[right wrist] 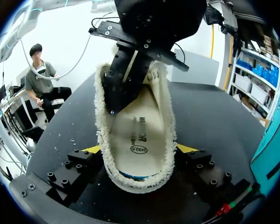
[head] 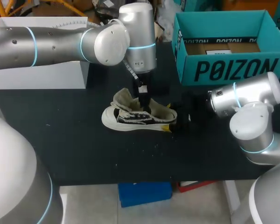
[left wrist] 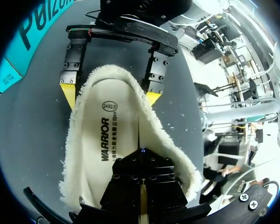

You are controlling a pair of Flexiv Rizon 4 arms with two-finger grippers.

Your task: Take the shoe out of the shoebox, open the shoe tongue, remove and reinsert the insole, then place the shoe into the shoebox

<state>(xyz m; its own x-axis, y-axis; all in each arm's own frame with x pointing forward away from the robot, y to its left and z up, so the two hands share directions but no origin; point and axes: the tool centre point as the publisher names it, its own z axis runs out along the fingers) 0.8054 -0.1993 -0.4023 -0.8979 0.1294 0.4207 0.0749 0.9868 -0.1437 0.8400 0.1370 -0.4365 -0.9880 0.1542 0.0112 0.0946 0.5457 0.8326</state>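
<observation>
Head view: the shoe lies mid-table, its long axis running left to right with the heel to the right. The shoebox stands far right. The left gripper slants down into the shoe, and the right gripper is at the heel

Left wrist view: its fingers are pressed together, tips on the insole

Right wrist view: the right gripper's spread fingers touch the fleecy heel from both sides, holding the shoe. The shoebox is nearer the right arm
</observation>
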